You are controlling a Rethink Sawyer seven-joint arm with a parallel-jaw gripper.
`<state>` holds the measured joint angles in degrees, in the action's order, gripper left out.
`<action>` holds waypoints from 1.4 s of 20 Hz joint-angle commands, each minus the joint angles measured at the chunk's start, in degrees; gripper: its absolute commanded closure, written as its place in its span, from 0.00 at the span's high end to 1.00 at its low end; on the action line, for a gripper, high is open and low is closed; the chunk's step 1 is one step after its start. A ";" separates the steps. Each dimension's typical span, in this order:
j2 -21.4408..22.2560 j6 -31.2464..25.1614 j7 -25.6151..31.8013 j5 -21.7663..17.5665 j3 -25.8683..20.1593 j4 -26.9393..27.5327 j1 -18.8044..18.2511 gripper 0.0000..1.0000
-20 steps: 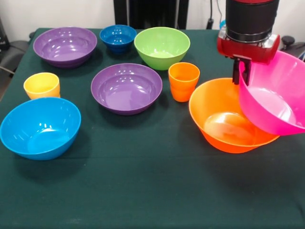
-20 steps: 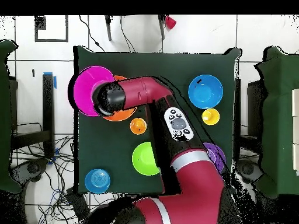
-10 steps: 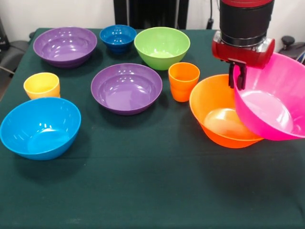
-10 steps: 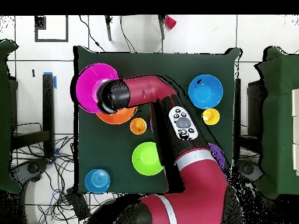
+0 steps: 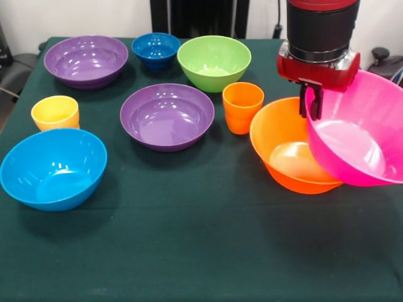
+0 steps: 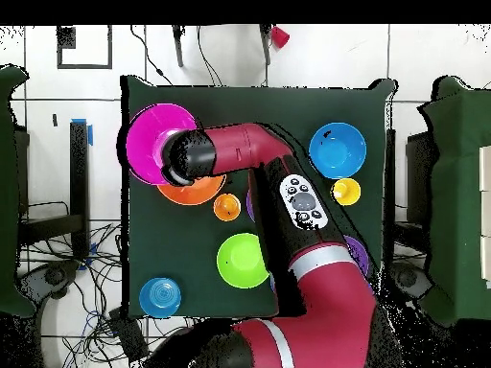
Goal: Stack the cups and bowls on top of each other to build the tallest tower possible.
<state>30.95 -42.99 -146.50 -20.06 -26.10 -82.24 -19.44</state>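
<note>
Green tablecloth (image 5: 208, 251), vertical hand (image 5: 312, 104) clenched on tilted pink bowl's (image 5: 362, 141) rim above orange bowl (image 5: 286, 157).

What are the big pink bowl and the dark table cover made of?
The pink bowl looks like smooth, glossy plastic: it is one bright colour all over and light glints off its inside. The table cover looks like dark green cloth, matte and without any shine, with soft edges. That is only how they look, so I cannot be sure.

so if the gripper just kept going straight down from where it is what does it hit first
Probably the large orange bowl: the gripper, shut on the pink bowl's rim, points down over the orange bowl's inside. Depth is hard to judge.
</note>
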 commanded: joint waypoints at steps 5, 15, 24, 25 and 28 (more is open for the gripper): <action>-5.39 -7.06 12.96 -2.68 -0.20 2.23 -2.80 0.00; 1.22 -7.51 8.49 -1.01 0.14 -4.32 -2.03 0.00; 6.11 -5.58 1.79 2.96 -0.65 -10.44 0.15 0.00; 6.25 -5.11 1.40 3.59 -0.95 -10.83 0.14 0.00; 6.21 -2.83 1.19 5.47 -2.36 -12.36 -0.48 0.00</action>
<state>36.54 -44.04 -146.50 -16.89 -26.27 -89.48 -20.68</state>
